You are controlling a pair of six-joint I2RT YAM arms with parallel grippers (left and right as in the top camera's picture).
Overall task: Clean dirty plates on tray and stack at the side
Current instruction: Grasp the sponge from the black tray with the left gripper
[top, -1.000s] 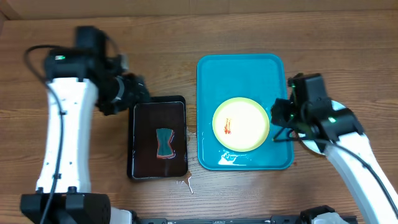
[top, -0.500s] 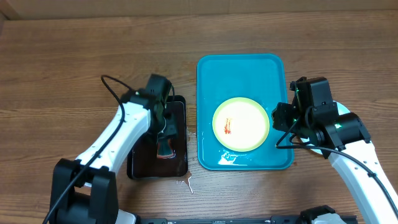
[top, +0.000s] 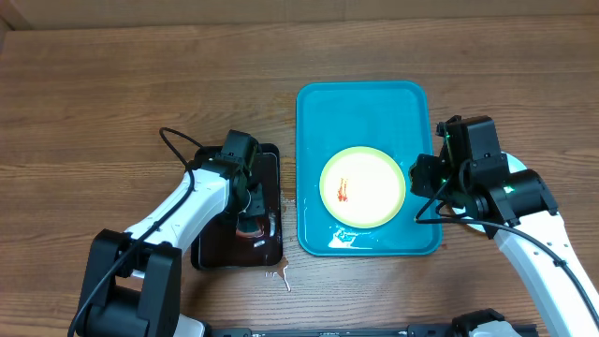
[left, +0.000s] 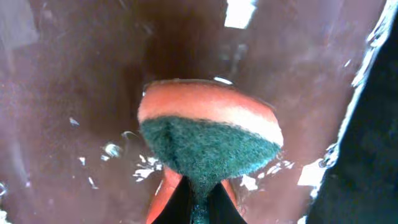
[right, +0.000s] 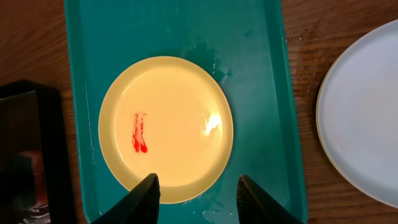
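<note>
Clamping the sponge [left: 208, 134] with the left hand [left: 198, 208]: fingers together on the green scouring face, pinching it into a narrow waist, with the orange layer bulging out behind. Holding the sponge inside the black tray [top: 211, 245], over a wet, glossy floor with droplets and glints. Locating the black tray on the counter [top: 112, 84], just beside the left wall of the turquoise tray [top: 323, 112], with a thin strip of wood between. Noting small spills [top: 281, 274] on the counter at the black tray's near corner.

Locating one pale yellow-green plate [top: 370, 183] flat inside the turquoise tray, in the near half. Noting a short red smear [right: 140, 132] left of the plate's middle, and a wet film on the tray floor beside the rim. Locating a second plate [right: 367, 118], pale, off the tray on the counter to the right, cut off at the edge of the right wrist view.

Holding the right hand [right: 198, 194] above the tray, fingers apart, gripping nothing. Placing one fingertip [right: 146, 199] over the near rim of the yellow-green plate and the other over bare tray floor just beside that rim. Contact with plate or tray: cannot tell.
</note>
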